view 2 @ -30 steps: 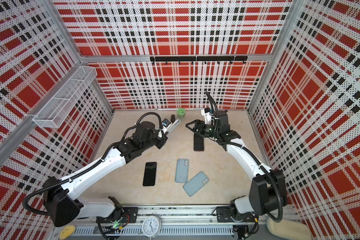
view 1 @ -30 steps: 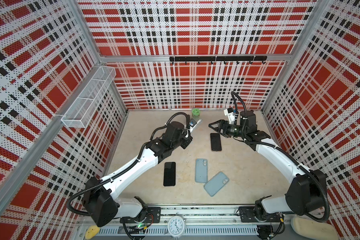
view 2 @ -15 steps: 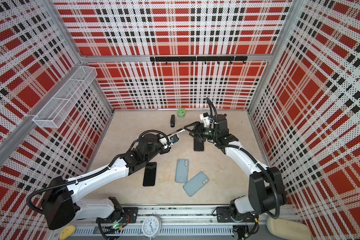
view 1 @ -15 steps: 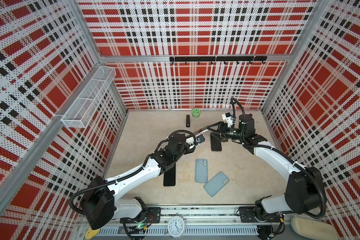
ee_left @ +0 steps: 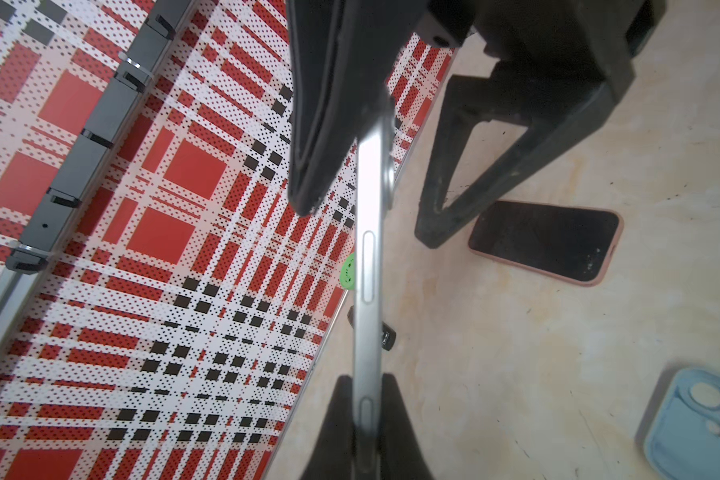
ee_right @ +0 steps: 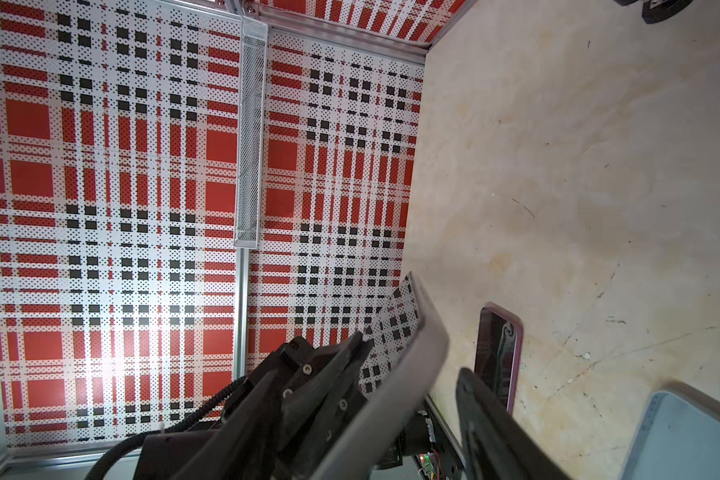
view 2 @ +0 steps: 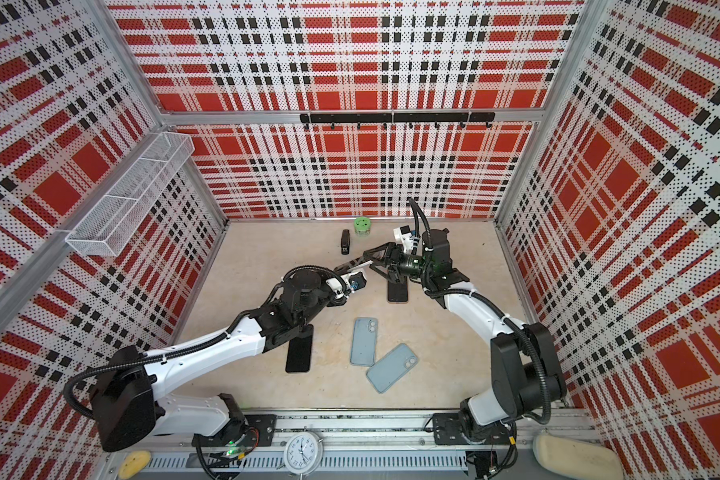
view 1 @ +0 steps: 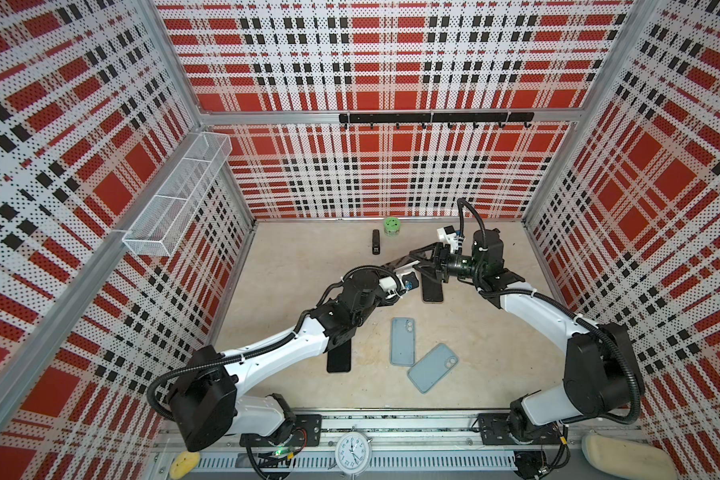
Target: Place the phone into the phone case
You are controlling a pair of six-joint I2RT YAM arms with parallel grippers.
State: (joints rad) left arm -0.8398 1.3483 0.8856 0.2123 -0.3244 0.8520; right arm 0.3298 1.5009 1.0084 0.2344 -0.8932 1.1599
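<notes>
Beige table (view 1: 300,291), both arms reaching in to meet over the middle near the back.

Left gripper (ee_left: 366,390) is clenched on the phone (ee_left: 368,257), held edge-up off the table with the silver side rail toward the wrist cam. Right gripper (ee_left: 366,220) straddles the phone's far end with the jaws spread. One finger (ee_left: 308,166) is hard against the phone, possibly touching, the wrist view is too close to say. The other finger stands clear.

Two empty cases lie flat at the front, camera cutouts up: upright blue case (view 1: 403,340) and slanted blue case (view 1: 432,368), corners meeting. Neither gripper is near them.

Black phone (view 1: 339,361) lies flat left of the cases, partly under the left forearm. Pink-cased phone (view 1: 432,293) is flat, screen up, just below the right gripper.

Against the back wall: green tub (view 1: 390,227), with a small black item (view 1: 376,242) just beside it.
</notes>
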